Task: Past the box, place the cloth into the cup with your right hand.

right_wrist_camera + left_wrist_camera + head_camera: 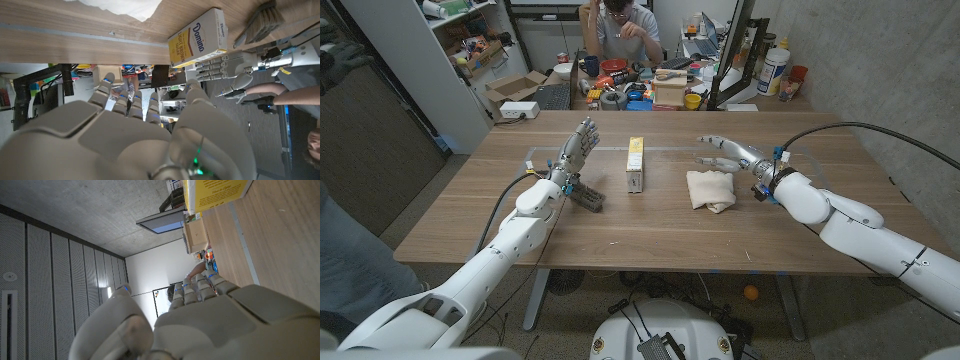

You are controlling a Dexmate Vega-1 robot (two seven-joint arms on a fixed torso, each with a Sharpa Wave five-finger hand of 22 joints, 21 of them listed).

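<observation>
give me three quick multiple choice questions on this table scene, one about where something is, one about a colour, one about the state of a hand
1. Where does the box stand?
A. between the two hands
B. on the cloth
C. at the table's right edge

2. What colour is the cloth?
A. dark blue
B. cream
C. red

3. What is the right hand doing?
A. gripping the box
B. holding the cloth up
C. holding nothing, fingers apart, above the cloth's far edge

Answers:
1 A, the head view shows the box mid-table, with the left hand on one side and the right hand on the other.
2 B, the cloth lies as a pale cream bundle on the wood.
3 C, the fingers are spread and the cloth lies on the table.
</observation>
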